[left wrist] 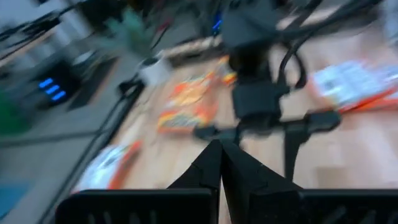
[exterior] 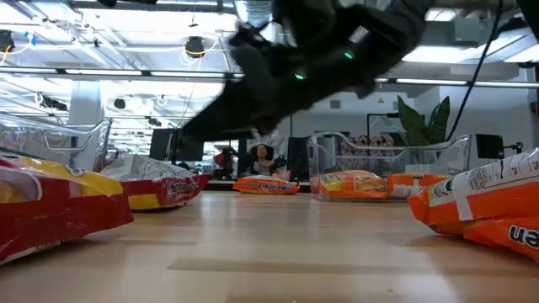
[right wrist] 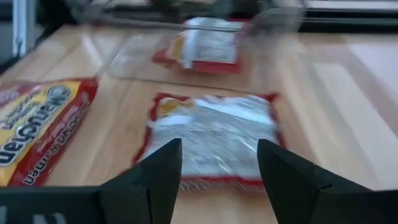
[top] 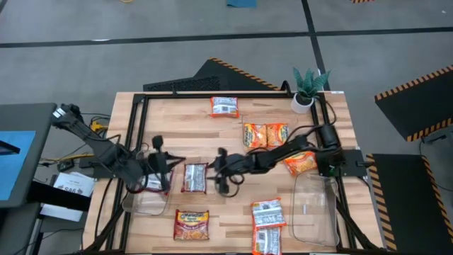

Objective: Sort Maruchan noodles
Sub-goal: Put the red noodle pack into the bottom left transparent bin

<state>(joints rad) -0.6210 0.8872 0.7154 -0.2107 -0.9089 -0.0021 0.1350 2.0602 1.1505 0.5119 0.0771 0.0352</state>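
I had the right gripper (right wrist: 214, 171) about half open and hovering just short of the silver-and-red packet (right wrist: 211, 137) at mid-table, lined up so the fingers could straddle it. Beside it lay the dark red Maruchan packet (right wrist: 37, 127). Beyond, a like packet (right wrist: 205, 43) already sat in the left clear bin (top: 145, 202), which I took for that flavour's pile. My left gripper (top: 161, 170) waited over that bin, clenched on nothing. The orange packets (top: 265, 134) lay farther off, near the right bin (top: 315, 209).
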